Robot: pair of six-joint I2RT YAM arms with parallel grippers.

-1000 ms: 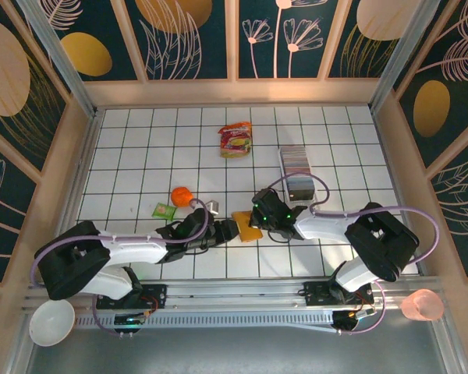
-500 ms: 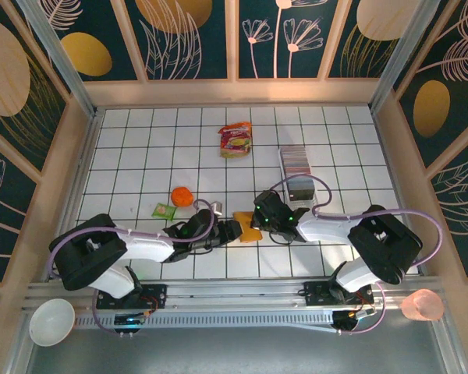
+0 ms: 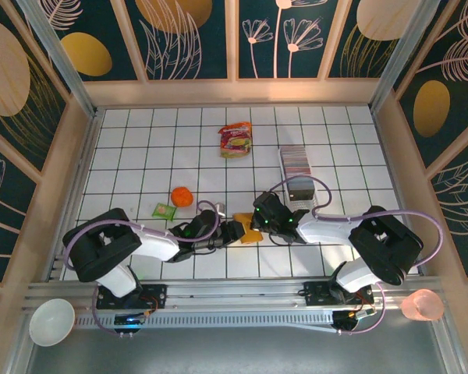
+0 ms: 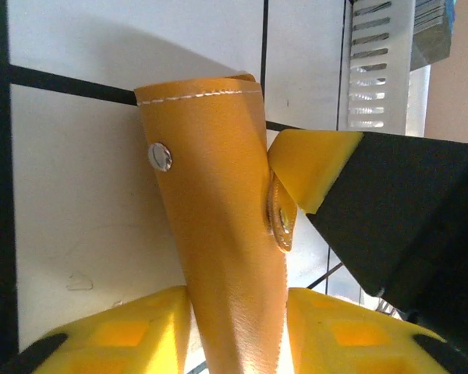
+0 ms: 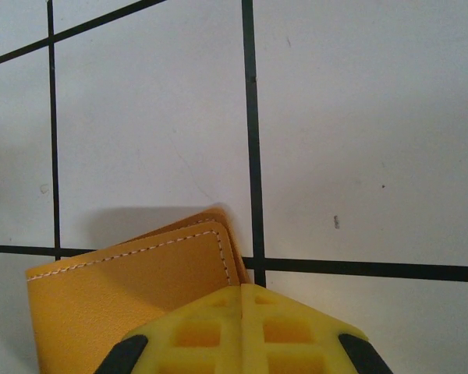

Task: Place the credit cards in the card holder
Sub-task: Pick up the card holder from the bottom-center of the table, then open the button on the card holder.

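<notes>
The wallet (image 4: 214,234) lies bowed, a broad face up, on the bench (image 3: 140,156), near its front middle, between the two arms. The left pincer (image 4: 235,327) grasps it: a pad is at each side edge at the wallet's near end, and its long axis runs straight away from that pincer. The right pincer (image 5: 242,308) is clenched, pads together, with its tip touching the wallet at the clasp tab on the side. Whether it pinches the tab or only rests on it I cannot tell.

The cards (image 3: 296,160) sit in a tray well apart, beyond the right pincer and nearer the right arm. The next move probably needs the flap drawn sideways off the tab while the left pincer steadies the body.
</notes>
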